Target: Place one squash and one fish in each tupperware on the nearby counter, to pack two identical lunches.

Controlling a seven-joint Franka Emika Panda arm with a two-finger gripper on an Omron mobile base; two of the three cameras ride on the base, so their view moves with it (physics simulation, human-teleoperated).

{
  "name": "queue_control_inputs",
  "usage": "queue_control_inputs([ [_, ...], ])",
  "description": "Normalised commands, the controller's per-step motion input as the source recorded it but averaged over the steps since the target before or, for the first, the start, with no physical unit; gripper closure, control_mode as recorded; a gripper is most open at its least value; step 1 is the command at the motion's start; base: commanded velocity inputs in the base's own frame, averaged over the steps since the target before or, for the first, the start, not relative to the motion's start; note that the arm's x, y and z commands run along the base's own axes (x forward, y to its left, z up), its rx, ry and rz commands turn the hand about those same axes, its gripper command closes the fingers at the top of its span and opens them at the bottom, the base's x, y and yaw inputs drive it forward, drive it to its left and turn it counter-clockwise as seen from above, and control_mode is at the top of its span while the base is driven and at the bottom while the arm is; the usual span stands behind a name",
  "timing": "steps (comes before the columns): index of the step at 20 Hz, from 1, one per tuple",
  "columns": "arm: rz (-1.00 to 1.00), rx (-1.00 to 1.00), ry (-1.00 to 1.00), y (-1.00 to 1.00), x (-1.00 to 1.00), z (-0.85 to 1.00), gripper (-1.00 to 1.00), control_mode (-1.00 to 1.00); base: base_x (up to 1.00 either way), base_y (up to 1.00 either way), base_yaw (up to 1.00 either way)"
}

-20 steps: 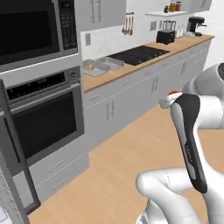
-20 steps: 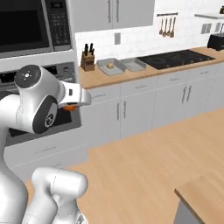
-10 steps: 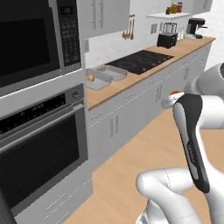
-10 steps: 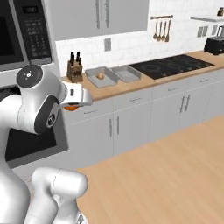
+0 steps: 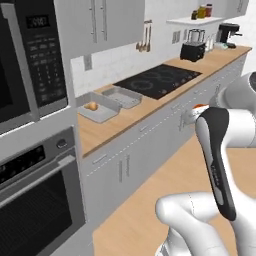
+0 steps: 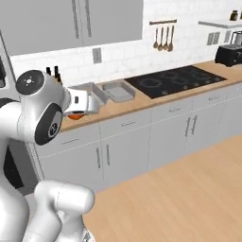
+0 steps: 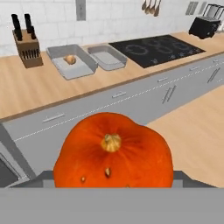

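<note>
Gripper (image 7: 113, 186): jaws spread wide around an orange squash (image 7: 113, 152), carried above the floor, short of the counter (image 7: 26, 94).
Left tupperware (image 7: 71, 61): beside the knife block (image 7: 27, 47); contains one small orange squash (image 7: 70, 59).
Right tupperware (image 7: 106, 57): empty; touching left tub, next to the cooktop (image 7: 159, 49).

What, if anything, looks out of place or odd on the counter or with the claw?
Nothing stands out. The two tupperware tubs, left and right, sit square on the counter, one squash already inside the left tub. The claw carries a second squash. No spill or damage shows.
</note>
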Motion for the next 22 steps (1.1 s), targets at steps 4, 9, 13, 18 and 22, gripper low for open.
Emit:
queue_control_inputs([
  [4, 0.0, 0.0, 0.0, 0.0, 0.0, 0.0, 1.0, 1.0, 1.0, -0.49, 0.09],
  [9, 0.0, 0.0, 0.0, 0.0, 0.0, 0.0, 1.0, 1.0, 1.0, -0.43, 0.31],
  [13, 0.0, 0.0, 0.0, 0.0, 0.0, 0.0, 1.0, 1.0, 1.0, -0.16, 0.44],
  [18, 0.0, 0.0, 0.0, 0.0, 0.0, 0.0, 1.0, 1.0, 1.0, -0.12, 0.43],
  [22, 0.0, 0.0, 0.0, 0.0, 0.0, 0.0, 1.0, 1.0, 0.66, 0.0, 0.39],
])
